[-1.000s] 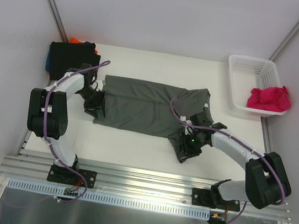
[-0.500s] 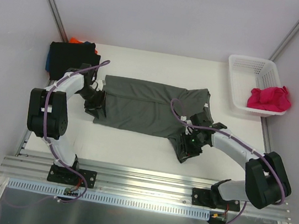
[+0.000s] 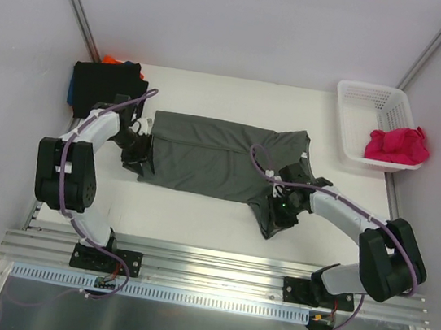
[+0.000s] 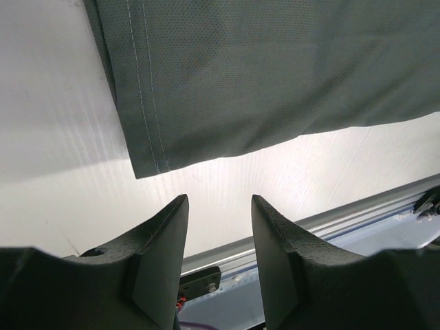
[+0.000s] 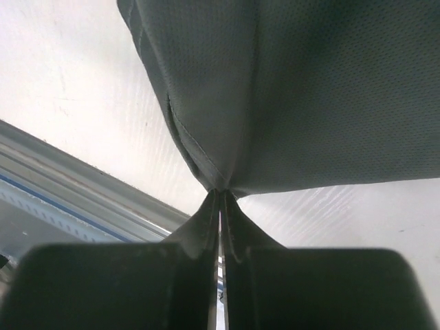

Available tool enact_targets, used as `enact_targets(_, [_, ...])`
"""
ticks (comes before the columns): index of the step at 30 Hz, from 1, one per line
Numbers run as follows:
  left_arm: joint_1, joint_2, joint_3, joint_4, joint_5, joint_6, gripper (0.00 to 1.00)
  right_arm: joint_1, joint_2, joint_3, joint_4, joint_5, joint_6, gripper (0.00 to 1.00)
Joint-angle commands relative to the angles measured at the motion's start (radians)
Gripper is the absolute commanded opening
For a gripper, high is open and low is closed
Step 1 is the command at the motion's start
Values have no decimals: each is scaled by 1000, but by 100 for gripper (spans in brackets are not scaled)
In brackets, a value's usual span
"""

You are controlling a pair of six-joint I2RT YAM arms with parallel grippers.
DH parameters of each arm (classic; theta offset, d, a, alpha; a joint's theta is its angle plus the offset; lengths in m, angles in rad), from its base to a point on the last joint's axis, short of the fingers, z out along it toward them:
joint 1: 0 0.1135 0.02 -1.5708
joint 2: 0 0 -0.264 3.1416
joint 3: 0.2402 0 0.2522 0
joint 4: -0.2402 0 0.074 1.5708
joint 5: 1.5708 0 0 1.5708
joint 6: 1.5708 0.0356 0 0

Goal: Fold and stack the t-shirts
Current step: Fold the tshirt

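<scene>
A dark grey t-shirt (image 3: 213, 160) lies spread flat across the middle of the table. My left gripper (image 3: 138, 152) sits at its left edge. In the left wrist view this gripper (image 4: 218, 206) is open and empty, with the shirt's hemmed corner (image 4: 275, 75) just beyond the fingertips. My right gripper (image 3: 282, 209) is at the shirt's near right part, where a flap hangs toward the front. In the right wrist view it (image 5: 221, 196) is shut on a pinch of the grey cloth (image 5: 309, 89). A magenta-pink t-shirt (image 3: 398, 145) lies bunched in the basket.
A white lattice basket (image 3: 361, 99) stands at the back right corner. A folded pile of black, blue and orange shirts (image 3: 105, 83) sits at the back left corner. The metal rail (image 3: 214, 267) runs along the table's near edge.
My right gripper has closed onto the grey shirt's cloth. My left arm has shifted slightly to the left, its jaws unchanged.
</scene>
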Motion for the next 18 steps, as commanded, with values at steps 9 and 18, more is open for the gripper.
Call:
enact_targets(9, [30, -47, -38, -32, 7, 3, 42, 3, -42, 83, -37, 54, -40, 0])
enact_targets(18, [87, 31, -1, -33, -12, -6, 38, -5, -45, 86, -24, 56, -42, 1])
